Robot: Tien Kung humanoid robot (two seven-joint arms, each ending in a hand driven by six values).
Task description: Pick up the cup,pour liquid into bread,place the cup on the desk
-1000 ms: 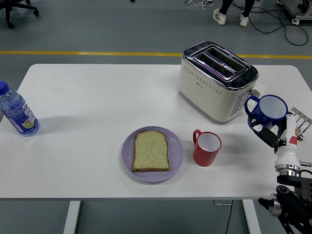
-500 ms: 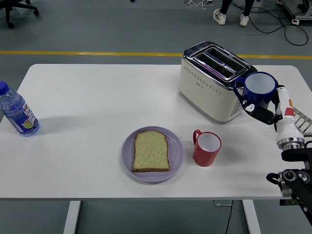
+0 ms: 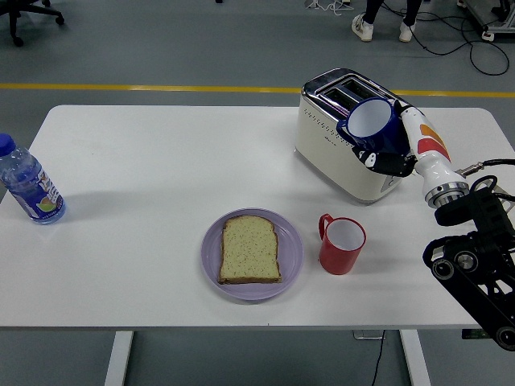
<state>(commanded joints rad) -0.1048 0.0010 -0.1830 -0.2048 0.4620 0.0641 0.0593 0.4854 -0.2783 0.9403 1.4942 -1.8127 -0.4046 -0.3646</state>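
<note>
My right hand (image 3: pixel 388 147) is shut on a blue cup (image 3: pixel 372 125) with a white inside, held in the air in front of the toaster's top. The cup tilts with its mouth facing left and up. A slice of bread (image 3: pixel 249 249) lies flat on a lilac plate (image 3: pixel 291 259) near the table's front middle, well to the lower left of the held cup. A red cup (image 3: pixel 341 244) stands upright just right of the plate. The left arm is out of view.
A cream and chrome toaster (image 3: pixel 342 145) stands at the back right, right behind the held cup. A water bottle (image 3: pixel 29 186) with a blue cap sits at the far left edge. A person's feet show on the floor beyond the table.
My right hand has carried the blue cup up and to the left, from the table's right edge to in front of the toaster. The cup now tilts leftward.
</note>
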